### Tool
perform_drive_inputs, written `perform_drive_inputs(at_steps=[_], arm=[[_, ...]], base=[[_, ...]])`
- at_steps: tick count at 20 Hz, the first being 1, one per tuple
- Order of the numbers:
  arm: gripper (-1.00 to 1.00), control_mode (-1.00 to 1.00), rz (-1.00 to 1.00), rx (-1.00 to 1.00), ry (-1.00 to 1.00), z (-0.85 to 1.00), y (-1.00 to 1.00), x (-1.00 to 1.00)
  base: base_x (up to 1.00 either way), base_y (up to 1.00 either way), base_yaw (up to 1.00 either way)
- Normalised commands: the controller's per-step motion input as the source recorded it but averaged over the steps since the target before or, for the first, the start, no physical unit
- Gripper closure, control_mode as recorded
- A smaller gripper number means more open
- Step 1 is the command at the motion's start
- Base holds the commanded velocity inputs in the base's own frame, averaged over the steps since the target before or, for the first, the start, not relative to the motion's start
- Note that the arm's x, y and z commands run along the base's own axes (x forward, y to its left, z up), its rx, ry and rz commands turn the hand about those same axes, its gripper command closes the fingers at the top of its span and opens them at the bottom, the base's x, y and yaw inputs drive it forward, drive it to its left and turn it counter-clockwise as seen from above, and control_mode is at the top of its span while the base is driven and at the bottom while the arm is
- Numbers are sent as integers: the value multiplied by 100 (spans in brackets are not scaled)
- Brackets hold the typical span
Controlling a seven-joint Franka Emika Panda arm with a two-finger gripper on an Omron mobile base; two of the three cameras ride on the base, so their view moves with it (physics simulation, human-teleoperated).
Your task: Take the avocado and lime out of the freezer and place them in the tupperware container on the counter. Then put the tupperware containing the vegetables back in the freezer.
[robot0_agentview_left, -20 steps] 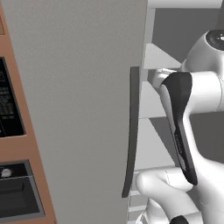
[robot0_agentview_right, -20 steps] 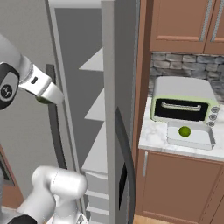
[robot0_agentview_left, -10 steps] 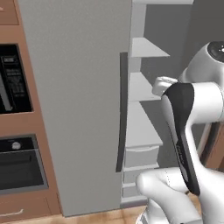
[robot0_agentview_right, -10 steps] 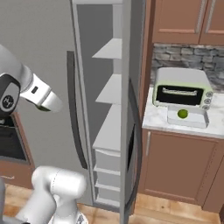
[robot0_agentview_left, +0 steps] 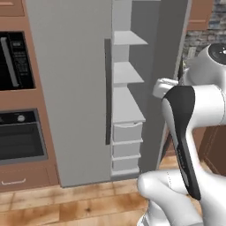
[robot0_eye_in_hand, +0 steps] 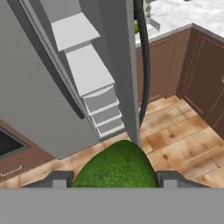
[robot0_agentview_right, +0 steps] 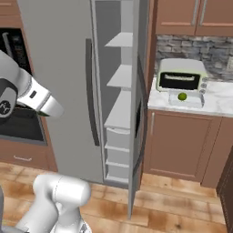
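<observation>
The gripper (robot0_eye_in_hand: 114,179) pinches the avocado (robot0_eye_in_hand: 116,168) between its two dark tips, and the dull green fruit bulges up between them in the hand view. Beyond it stands the freezer (robot0_agentview_right: 119,91), its door swung out edge-on, white shelves and drawers bare inside. To the right, past the door edge, the counter (robot0_agentview_right: 218,103) carries the tupperware container (robot0_agentview_right: 185,99) with the lime (robot0_agentview_right: 182,96) already lying in it, just in front of the toaster oven (robot0_agentview_right: 180,80).

The main risk, judging from these views, is the open freezer door: it stands between the arm and the counter, so a direct swing toward the tray could clip its edge or the long dark handle (robot0_eye_in_hand: 143,57) and jar the fruit loose. The rounded avocado could also slip if the grip is only at its lower part. The wooden floor in front of the brown cabinets offers open room to go around; above the tray, the toaster oven crowds the back side.
</observation>
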Motion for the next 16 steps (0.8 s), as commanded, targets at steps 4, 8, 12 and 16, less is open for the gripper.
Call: perform_drive_inputs(at_steps=[4, 8, 12, 16], arm=[[100, 100, 0, 0, 0, 0, 0, 0], [100, 100, 0, 0, 0, 0, 0, 0], [100, 100, 0, 0, 0, 0, 0, 0], [100, 100, 0, 0, 0, 0, 0, 0]], base=[[-24, -99, 0], [-2, -100, 0], [0, -98, 0], [3, -80, 0]])
